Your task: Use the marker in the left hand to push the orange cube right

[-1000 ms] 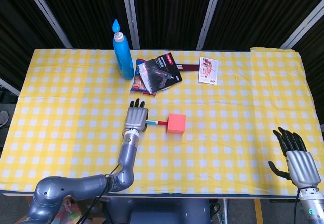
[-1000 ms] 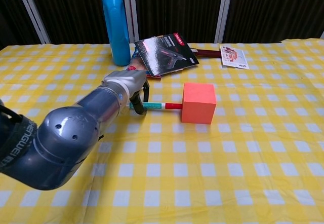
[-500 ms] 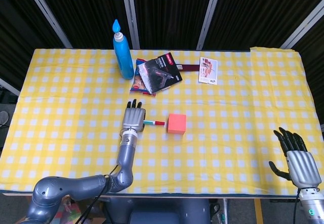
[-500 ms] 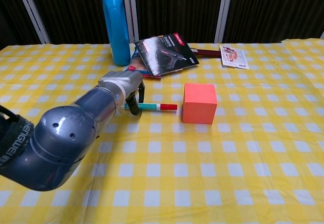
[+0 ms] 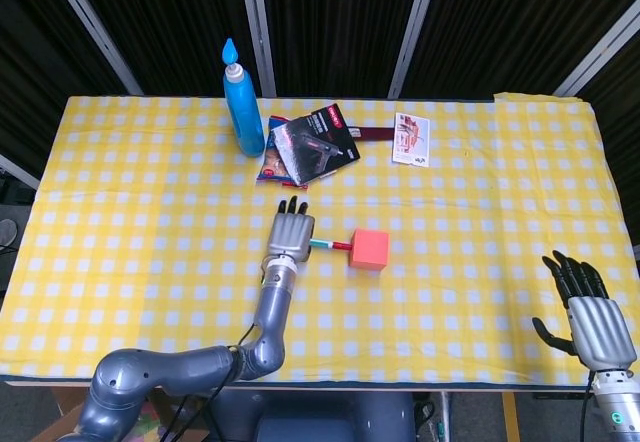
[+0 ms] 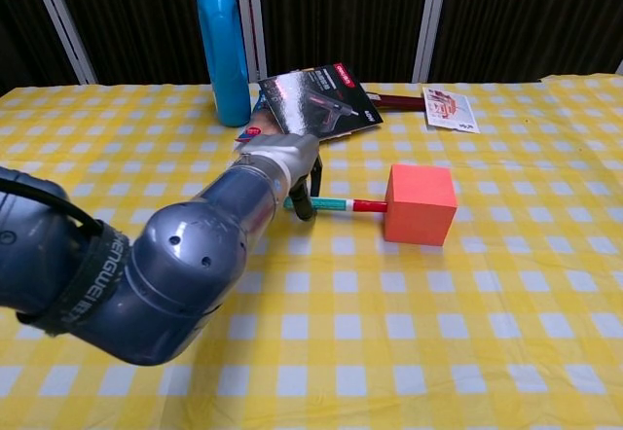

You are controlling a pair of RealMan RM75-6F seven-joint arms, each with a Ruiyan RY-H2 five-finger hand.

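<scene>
You are holding the marker in your left robot hand, fingers curled around its barrel, with the red end pointing right and meeting the left face of the orange cube. The cube is sitting on the yellow checked cloth of the bench, roughly mid-bench and a little right of your left robot hand, well apart from the clutter at the far edge. Judging from contact alone, you are in the pushing stage: the tip is touching the cube, so the approach is done. How much further right the cube needs to go, the task does not say; there is plenty of bare cloth to its right.

Your right robot hand is waiting at the near right corner of the bench, fingers spread and gripping nothing.

As for writing: the dark packet behind your left robot hand is carrying a red strip with white lettering, too small to read, and a picture of what looks like a glue gun. The small white card has red print I cannot make out. The blue bottle is showing no legible label.
</scene>
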